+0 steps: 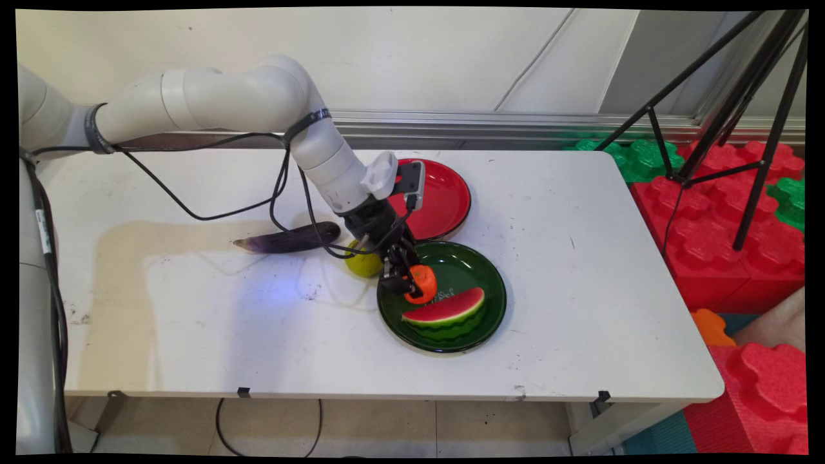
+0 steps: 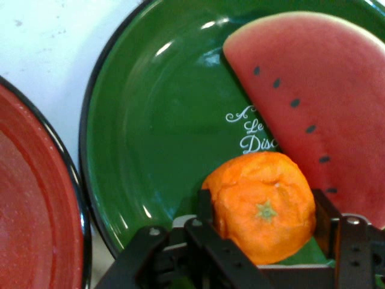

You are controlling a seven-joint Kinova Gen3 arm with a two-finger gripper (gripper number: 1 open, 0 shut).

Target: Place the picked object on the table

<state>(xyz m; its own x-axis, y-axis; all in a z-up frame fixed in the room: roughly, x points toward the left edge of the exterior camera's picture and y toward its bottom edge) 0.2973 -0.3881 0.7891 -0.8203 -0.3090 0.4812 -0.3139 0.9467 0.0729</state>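
The black gripper (image 1: 410, 285) clamps an orange (image 1: 422, 283) between its two fingers, low over the left part of a green plate (image 1: 474, 267) at the middle of the white table (image 1: 580, 258). In the hand view the orange (image 2: 264, 205) sits square between the fingers (image 2: 204, 208), its stem end turned toward the camera, and whether it rests on the plate's floor or hangs just above it cannot be told. Nearest the camera on the same plate lies a watermelon slice (image 1: 446, 312), rind toward the near edge, long axis running left to right, just beside the orange on its near right side. To the left, off the plate and just past its rim, sits a yellow-green fruit (image 1: 362, 263), partly hidden by the wrist. Farther left lies a dark eggplant (image 1: 290, 238), stretched left to right. At the far side, a red plate (image 1: 445, 193) almost touches the green one.
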